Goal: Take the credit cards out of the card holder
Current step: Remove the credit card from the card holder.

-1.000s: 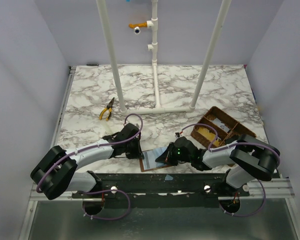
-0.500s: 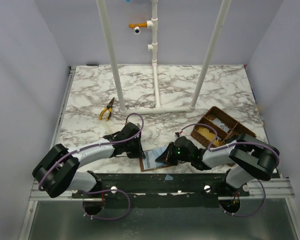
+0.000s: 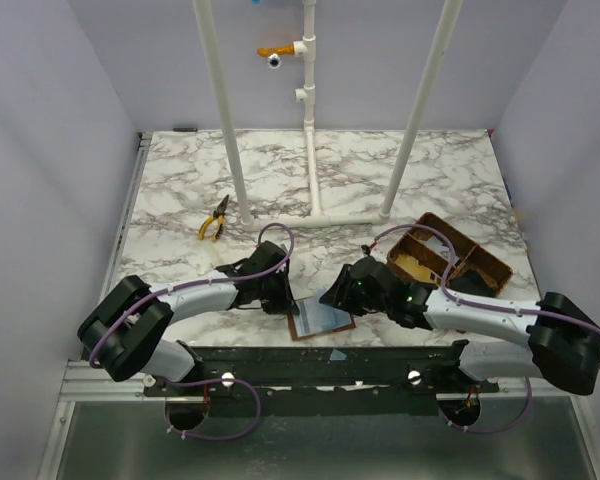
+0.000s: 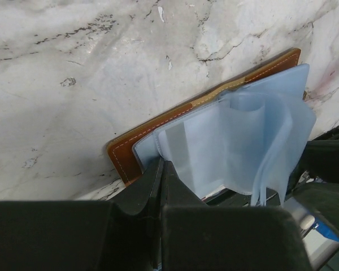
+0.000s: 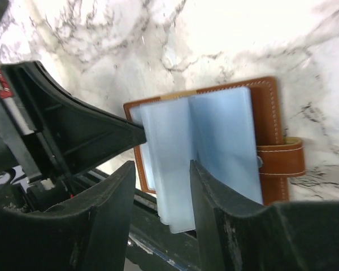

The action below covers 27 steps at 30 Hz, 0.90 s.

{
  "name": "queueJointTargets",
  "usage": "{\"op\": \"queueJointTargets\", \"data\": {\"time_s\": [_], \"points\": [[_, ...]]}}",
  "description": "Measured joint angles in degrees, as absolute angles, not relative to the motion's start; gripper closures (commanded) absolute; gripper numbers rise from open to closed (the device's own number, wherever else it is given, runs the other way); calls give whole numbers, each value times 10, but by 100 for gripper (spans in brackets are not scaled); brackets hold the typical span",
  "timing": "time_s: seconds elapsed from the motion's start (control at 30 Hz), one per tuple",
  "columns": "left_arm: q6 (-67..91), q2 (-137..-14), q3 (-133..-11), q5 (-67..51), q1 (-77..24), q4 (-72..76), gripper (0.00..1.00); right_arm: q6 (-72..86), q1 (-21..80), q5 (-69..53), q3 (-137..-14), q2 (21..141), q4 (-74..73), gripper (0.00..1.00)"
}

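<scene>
Open wallet (image 3: 322, 320) at near table (image 3: 380, 180) edge, left gripper (image 4: 161, 169) still clenched, tip on its left corner, right gripper (image 5: 161, 175) released since before, jaws now parted over clear pockets (image 5: 214, 141), elbow swung right

The wallet (image 3: 325, 320) lies at the table's (image 3: 180, 190) near edge. The closed left gripper (image 3: 282, 304) blocks its left edge, and the right gripper (image 3: 331, 298) hangs over it with jaws apart. The basket (image 3: 485, 262) blocks the right. Open marble runs far to the pipe frame (image 3: 320, 218). Pliers (image 3: 215, 220) lie far left.
</scene>
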<state>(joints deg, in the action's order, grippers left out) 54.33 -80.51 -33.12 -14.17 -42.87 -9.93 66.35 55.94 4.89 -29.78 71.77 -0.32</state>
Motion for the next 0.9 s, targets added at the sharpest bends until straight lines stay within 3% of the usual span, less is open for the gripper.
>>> {"op": "queueJointTargets", "data": {"time_s": [0.27,0.5,0.9], "points": [[543,-807,-333,-142,-429,-102,100,624,578,113,-370,659,-119,50],[543,-808,-334,-143,-429,-102,100,614,627,114,-399,745,-116,57],[543,-808,-334,-143,-429,-101,100,634,633,131,-399,844,-125,82]]}}
